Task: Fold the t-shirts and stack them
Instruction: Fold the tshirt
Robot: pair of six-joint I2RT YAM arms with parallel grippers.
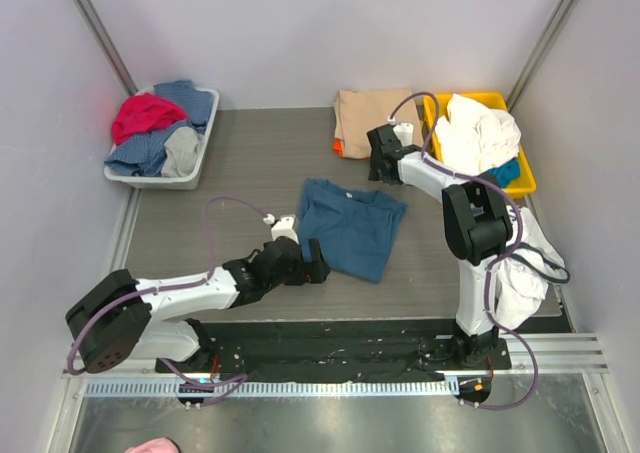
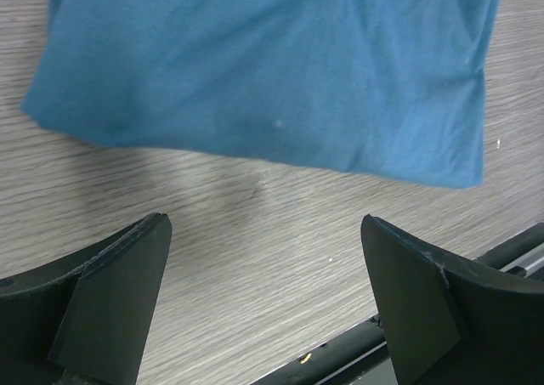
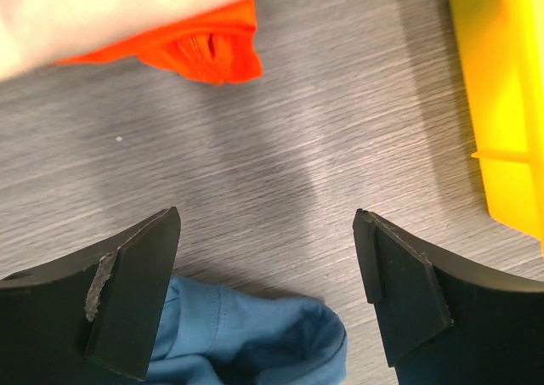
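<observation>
Teal-blue t-shirt (image 1: 350, 225): lay flat on the table (image 1: 250, 163) in a lopsided four-sided shape with uneven edges. Its near hem was just ahead of the left pincer (image 2: 263, 232) and apart from the tips.
Tan t-shirt (image 1: 372, 113): folded to a rectangle, just beyond the right pincer (image 3: 268, 223), lying on the orange one.
Orange t-shirt (image 3: 204, 45): only a creased corner showed from under the tan t-shirt, ahead and left of the right pincer.
Left pincer: released, jaws spread wide with nothing between them, low over bare table.
Right pincer: released, jaws wide and empty, over bare table between the stack and the teal-blue t-shirt.
Materials: shirts of soft matte knit. Table of grey wood-grain laminate. Bin of smooth hard plastic, to the right pincer's right. Fingers were black and wedge-shaped, and the right pincer's left one was scuffed.
</observation>
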